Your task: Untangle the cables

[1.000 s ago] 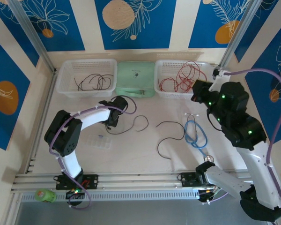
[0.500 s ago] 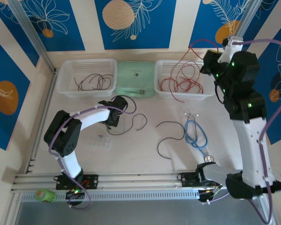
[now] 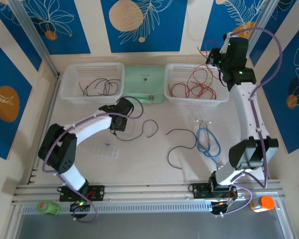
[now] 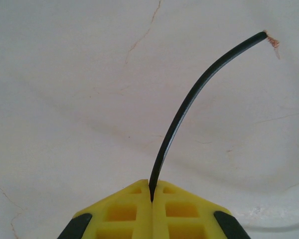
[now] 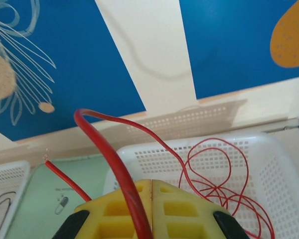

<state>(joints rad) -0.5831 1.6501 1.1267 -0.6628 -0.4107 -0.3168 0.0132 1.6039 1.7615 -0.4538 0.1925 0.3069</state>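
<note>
My left gripper (image 3: 120, 121) sits low on the table, shut on the end of a black cable (image 3: 148, 130) that curls off to its right. In the left wrist view the yellow fingertips (image 4: 151, 186) pinch that black cable (image 4: 189, 102), whose bare copper tip points up and right. My right gripper (image 3: 213, 56) is raised over the back of the right basket (image 3: 173, 97), shut on a red cable (image 5: 107, 149) that trails down into the pile of red cables (image 3: 192, 87). Its yellow fingers (image 5: 151, 183) meet with the strand between them. A second black cable (image 3: 182, 142) lies loose mid-table.
The left basket (image 3: 70, 94) holds several black cables (image 3: 99, 88). A mint green box (image 3: 144, 82) stands between the baskets. A light blue coiled stethoscope (image 3: 208, 141) lies right of centre. A small clear tray (image 3: 102, 149) rests near the left arm.
The right arm has swung back and slightly down from the front of the right basket to above its rear, carrying the red cable. The left gripper has barely moved.
</note>
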